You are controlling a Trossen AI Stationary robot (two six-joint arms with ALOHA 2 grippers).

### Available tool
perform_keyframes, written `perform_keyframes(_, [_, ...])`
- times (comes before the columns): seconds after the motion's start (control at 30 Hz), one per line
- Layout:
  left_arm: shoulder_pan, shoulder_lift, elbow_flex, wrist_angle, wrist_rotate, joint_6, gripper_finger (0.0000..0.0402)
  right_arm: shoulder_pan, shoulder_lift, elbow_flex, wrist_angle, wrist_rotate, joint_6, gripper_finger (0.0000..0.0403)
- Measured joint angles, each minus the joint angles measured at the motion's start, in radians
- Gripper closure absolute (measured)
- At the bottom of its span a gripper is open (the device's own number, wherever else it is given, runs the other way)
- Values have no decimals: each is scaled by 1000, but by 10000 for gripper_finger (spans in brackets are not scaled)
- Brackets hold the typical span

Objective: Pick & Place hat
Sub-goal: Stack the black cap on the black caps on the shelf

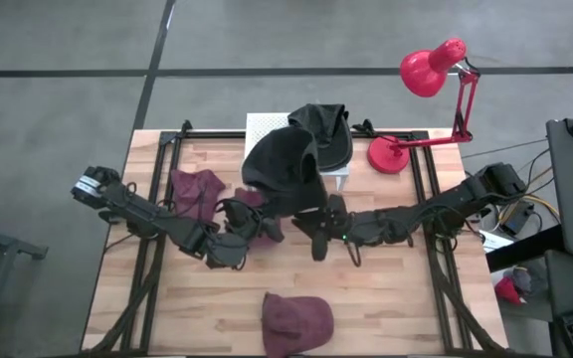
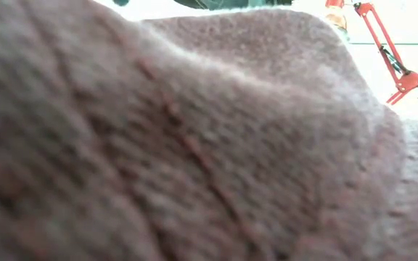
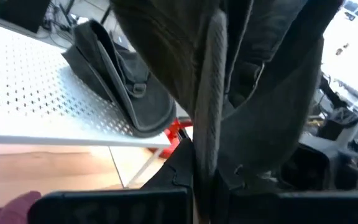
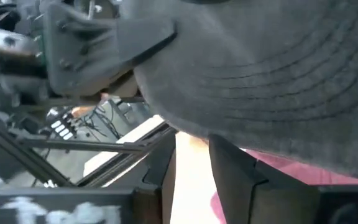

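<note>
Dark hat [image 1: 282, 164] held up between both arms at table centre; placing not finished.

One dark cap [image 1: 324, 131] already lies on the white perforated stand [image 1: 262, 127] at 12 o'clock. The second dark hat hangs just in front of it. Left gripper [image 1: 239, 221] is pinched tight on the hat's brim. Right gripper [image 1: 318, 229] sits just under the hat's edge at 3 o'clock of the left one, jaws narrow; whether they grip the cloth I cannot tell. Maroon hats wait: one [image 1: 296, 320] at 6 o'clock, another [image 1: 195, 189] at 9 o'clock. Red lamp [image 1: 428, 75] at 2 o'clock. Judged roughly a third done.
</note>
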Motion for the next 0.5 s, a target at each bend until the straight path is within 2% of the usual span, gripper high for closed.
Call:
perform_keyframes(0.1, [-2,1,-1,6,9,-1,385,0,-1,-6,0,16,47,316])
perform_keyframes(0.4, [-15,1,-3,25,10,-3,385,0,-12,-8,12,16,44,330])
perform_keyframes(0.5, [-17,-2,-3,33,12,-3,385,0,-14,-8,0,6,116,327])
